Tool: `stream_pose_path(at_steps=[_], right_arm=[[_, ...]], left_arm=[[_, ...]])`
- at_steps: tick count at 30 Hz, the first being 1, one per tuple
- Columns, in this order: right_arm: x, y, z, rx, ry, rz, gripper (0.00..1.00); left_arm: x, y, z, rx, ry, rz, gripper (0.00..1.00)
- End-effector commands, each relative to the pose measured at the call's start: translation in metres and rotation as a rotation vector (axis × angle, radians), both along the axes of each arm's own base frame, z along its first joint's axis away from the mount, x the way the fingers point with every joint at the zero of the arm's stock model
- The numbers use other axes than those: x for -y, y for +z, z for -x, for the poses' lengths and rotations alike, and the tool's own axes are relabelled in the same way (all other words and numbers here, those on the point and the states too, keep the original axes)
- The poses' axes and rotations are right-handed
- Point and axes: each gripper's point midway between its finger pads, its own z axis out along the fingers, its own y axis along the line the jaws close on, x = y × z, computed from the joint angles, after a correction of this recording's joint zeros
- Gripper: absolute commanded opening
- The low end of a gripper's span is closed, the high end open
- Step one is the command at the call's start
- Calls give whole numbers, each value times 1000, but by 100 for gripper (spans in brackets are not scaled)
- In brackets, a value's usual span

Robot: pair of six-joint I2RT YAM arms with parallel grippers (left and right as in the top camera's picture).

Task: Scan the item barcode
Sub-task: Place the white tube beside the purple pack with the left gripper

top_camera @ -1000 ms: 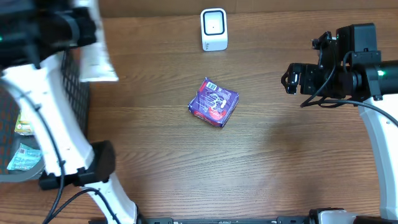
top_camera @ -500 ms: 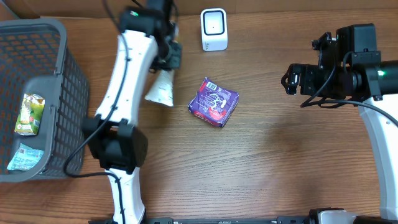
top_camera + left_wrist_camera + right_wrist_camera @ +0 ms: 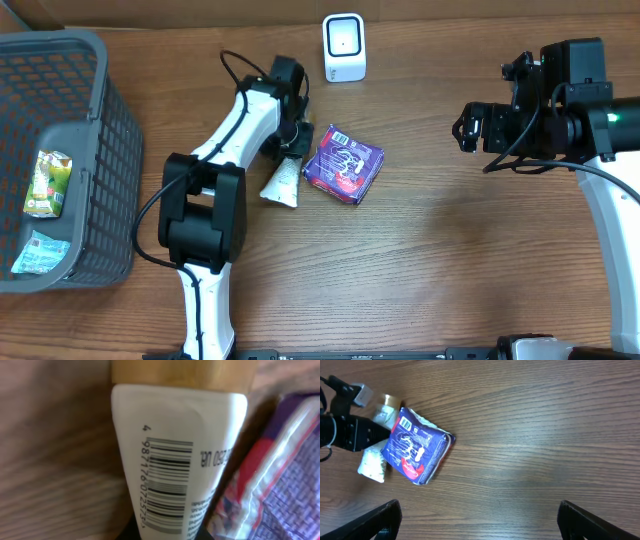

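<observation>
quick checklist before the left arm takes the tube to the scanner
1. left gripper shut on white tube: ok
2. barcode unobstructed in the left wrist view: ok
3. tube presented at scanner: not ok, it is down beside the purple packet
4. tube touching the packet: cannot tell
5. right gripper open, well off to the side: ok

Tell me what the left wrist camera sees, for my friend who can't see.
A white tube fills the picture, its black barcode facing the camera. It has a tan cap, and a purple packet lies to its right on the wooden table.
</observation>
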Motion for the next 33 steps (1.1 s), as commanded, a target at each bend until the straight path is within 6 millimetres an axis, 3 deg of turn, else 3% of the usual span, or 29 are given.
stream_pose_path(at_steps=[1,5,8,12,17,19,22,26,29,33], right_arm=[[-1,3,-1,8,1,-7,100],[-1,3,-1,8,1,-7,100],[-1,3,-1,7,1,-7,100],[-1,3,-1,7,1,-7,100],[-1,3,-1,8,1,-6,100],[-1,3,-1,8,1,-7,100],[-1,3,-1,8,1,-7,100],[-1,3,-1,8,1,-7,100],[-1,3,-1,7,1,-7,100],[-1,3,-1,8,1,-7,100]], left_arm=[[34,7,14,-51,36,130,4],[60,13,29,-137,109,247,7],[70,15,37,-180,142,280,16],[70,17,39,-193,161,275,45],[50,36,26,-154,170,215,51],[38,59,15,-107,170,169,51],[15,110,-4,0,180,104,52],[-17,198,-21,185,220,57,52],[-49,257,-19,310,280,34,55],[-94,317,-2,444,315,25,52]])
